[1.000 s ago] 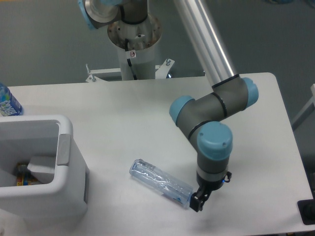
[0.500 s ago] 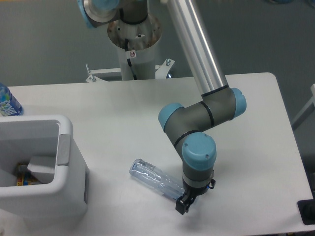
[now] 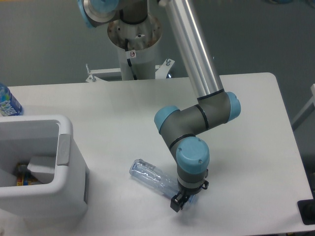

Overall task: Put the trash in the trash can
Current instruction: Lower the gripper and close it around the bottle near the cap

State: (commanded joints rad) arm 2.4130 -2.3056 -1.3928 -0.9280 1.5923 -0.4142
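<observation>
Camera: pincer (image 3: 180,203) over crushed bottle's (image 3: 150,176) right end, mid-table.

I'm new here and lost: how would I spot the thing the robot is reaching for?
Start at the big white bin at the table's left edge, then look right. Lying flat under the robot's hand is a crushed bottle, see-through and label-free, unlike the upright blue-labelled bottle far left.

Arm bent low, tool (image 3: 178,203) downward
</observation>
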